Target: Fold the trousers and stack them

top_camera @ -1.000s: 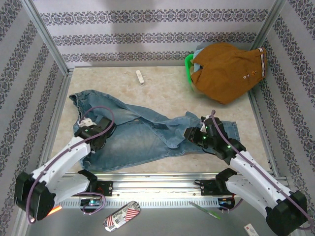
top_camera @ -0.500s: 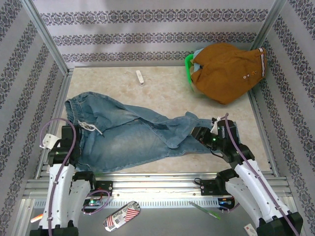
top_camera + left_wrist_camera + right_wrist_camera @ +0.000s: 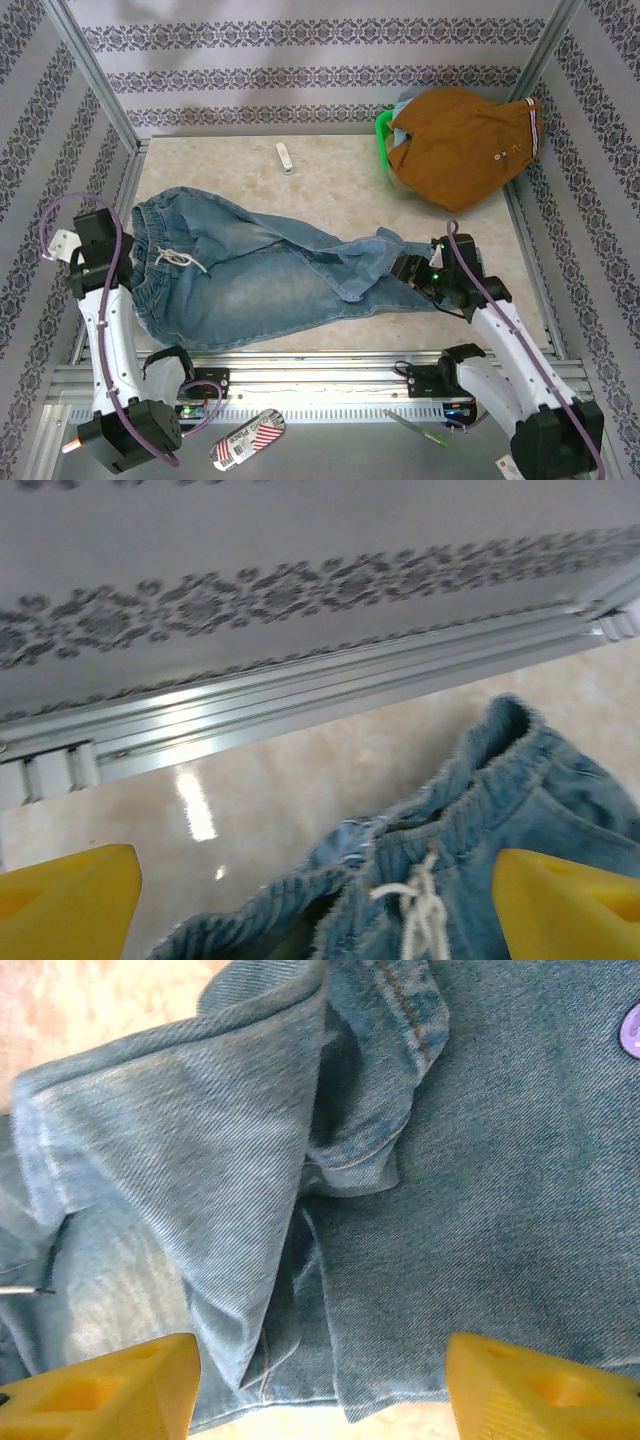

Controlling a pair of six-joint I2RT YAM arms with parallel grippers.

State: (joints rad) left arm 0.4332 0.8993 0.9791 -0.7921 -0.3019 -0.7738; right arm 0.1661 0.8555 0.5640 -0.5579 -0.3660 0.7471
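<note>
The left gripper hangs over the trousers at the waistband, fingers wide apart, empty; the right gripper likewise, over the legs.

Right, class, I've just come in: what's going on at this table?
Two robot arms are working on faded light-blue denim trousers, lying spread out, not yet folded, on the table. The left arm's fingers hover by the elastic waistband; the right arm's fingers hover over the crumpled leg ends. Both pairs are open, gripping nothing.
</note>
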